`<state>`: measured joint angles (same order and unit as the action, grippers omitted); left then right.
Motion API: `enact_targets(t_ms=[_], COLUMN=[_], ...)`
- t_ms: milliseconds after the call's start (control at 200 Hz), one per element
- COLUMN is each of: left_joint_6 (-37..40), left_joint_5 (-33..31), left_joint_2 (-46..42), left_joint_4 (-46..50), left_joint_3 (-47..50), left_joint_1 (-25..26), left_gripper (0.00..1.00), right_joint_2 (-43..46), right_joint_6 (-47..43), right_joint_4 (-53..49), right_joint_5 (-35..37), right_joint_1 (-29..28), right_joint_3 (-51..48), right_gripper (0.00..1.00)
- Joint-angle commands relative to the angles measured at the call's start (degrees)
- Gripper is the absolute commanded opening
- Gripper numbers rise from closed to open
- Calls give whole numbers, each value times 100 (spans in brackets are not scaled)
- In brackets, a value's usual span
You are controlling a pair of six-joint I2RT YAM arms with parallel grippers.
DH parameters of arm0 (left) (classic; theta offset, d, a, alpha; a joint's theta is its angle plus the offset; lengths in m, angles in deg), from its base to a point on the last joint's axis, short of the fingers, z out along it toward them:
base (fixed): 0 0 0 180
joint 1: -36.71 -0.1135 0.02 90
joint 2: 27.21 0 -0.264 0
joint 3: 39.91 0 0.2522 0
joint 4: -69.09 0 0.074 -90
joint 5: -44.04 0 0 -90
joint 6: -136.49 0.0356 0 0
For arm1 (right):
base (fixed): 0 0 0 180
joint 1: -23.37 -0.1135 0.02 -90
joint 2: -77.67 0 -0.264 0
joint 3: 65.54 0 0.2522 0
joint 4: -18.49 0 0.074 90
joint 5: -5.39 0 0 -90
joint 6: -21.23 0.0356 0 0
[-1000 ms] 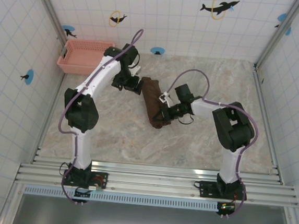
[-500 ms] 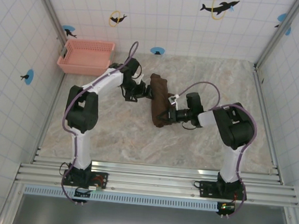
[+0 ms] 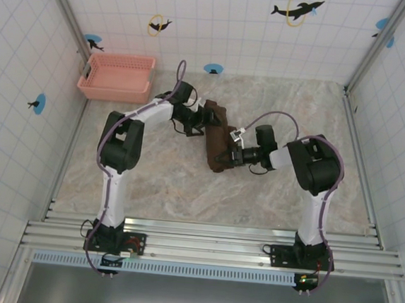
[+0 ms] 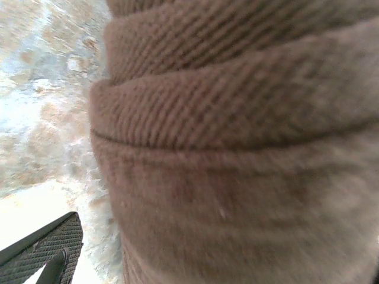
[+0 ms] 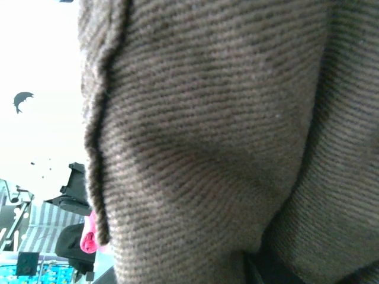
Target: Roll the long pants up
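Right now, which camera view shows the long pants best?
The top external view: the long pants appear whole there, a dark brown rolled bundle. The left wrist and right wrist views give very close fabric folds, partly blurred, not the whole shape.

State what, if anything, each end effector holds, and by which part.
The right end effector seems to grip the pants at their near right edge. The left end effector stands open at the far end, holding nothing.

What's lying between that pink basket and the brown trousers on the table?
In the top view, the left arm crosses that stretch between the pink basket and the long pants; otherwise it is bare marble tabletop.
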<state>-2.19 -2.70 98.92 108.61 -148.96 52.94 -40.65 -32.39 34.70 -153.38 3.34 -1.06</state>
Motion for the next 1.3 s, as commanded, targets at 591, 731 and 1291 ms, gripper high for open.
enact_targets(t_ms=[591, 731, 1291], left_joint_6=[-355, 160, 32], left_joint_5=[700, 653, -1480], left_joint_2=[1209, 1327, 559], left_joint_4=[188, 856, 1437], left_joint_3=[-584, -907, -976], left_joint_1=[482, 519, 456], left_gripper=[96, 97, 0], right_joint_2=[-898, -843, 273], right_joint_6=[107, 97, -1339], right_joint_4=[-1538, -1603, -4240], right_joint_5=[895, 923, 1378], right_joint_1=[274, 273, 522], right_joint_3=[31, 69, 675], right_gripper=[18, 18, 49])
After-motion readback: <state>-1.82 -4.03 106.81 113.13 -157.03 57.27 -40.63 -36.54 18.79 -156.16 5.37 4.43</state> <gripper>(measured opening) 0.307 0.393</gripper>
